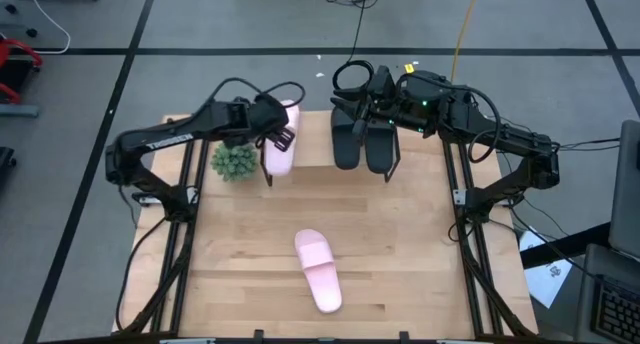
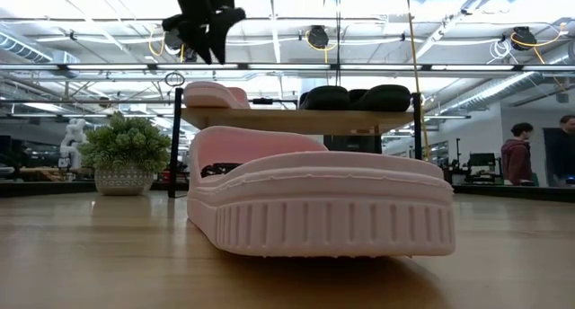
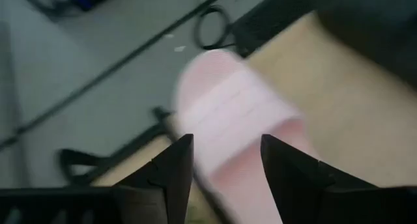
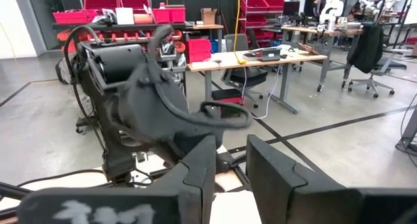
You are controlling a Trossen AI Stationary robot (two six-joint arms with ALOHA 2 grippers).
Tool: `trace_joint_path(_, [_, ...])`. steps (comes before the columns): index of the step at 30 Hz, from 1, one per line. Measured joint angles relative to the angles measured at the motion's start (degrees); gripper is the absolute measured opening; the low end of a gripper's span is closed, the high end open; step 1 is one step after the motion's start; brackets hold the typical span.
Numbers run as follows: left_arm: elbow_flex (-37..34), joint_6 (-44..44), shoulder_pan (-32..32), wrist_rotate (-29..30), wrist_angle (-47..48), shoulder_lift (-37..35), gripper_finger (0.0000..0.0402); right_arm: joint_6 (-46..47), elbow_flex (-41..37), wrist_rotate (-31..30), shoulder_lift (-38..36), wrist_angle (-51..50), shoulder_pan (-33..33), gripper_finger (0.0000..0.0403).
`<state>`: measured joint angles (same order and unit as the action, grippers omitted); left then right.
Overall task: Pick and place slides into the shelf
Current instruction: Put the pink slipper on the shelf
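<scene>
From the left: my left gripper [image 1: 283, 136] hangs over the pink slide [image 1: 279, 144] lying on the shelf [image 2: 296, 120] at the table's far edge, just right of the small potted plant [image 1: 233, 161]. In the left wrist view its fingers [image 3: 176, 168] stand apart with that slide [image 3: 231, 126] showing between and beyond them, so the jaws are open and grip nothing. I judge this slide placed; the thing to do well now is lift straight up and clear before swinging away, so a finger doesn't drag the strap and pull the slide off the plank.

Middle of the table: the second pink slide [image 1: 319, 270] lies near the front edge, well apart from the shelf, and I take it as the next pick. I'd come down across its strap.

Right: the black pair [image 1: 364, 142] sits side by side on the shelf, with my right gripper [image 1: 362, 104] waiting above it; its jaws stand slightly open.

I can read no brand, label or writing on the slides or shelf.
</scene>
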<state>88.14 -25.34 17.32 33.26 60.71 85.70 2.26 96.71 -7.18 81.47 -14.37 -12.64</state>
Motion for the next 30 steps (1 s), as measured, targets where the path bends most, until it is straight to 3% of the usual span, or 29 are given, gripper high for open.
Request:
trace_joint_path(5, [0.0, -2.2, -4.5, -8.4, -5.6, -2.0, 0.0182, 0.0, 0.0, 0.0, 0.0, -0.3, 0.0, 0.0080])
trace_joint_path(13, [0.2, 9.6, -18.1, -9.1, -4.7, -4.1, 0.0182, -3.4, 0.0, 0.0, -1.0, -0.4, -0.8, 0.0080])
trace_joint_path(17, [0.2, 5.5, -22.7, -11.9, -2.2, -3.3, 0.0182, -5.0, 0.0, -0.1, -3.1, 0.5, -2.3, 0.0080])
trace_joint_path(22, [0.2, 2.1, -27.9, -21.4, -2.1, 0.5, 0.0182, -4.9, 0.0, -0.2, -6.1, 0.4, -4.0, 0.0080])
trace_joint_path(30, [0.1, 0.7, -33.4, -29.7, -3.5, 9.1, 0.0182, -0.4, 0.0, -0.1, -9.7, -2.1, -3.3, 0.0080])
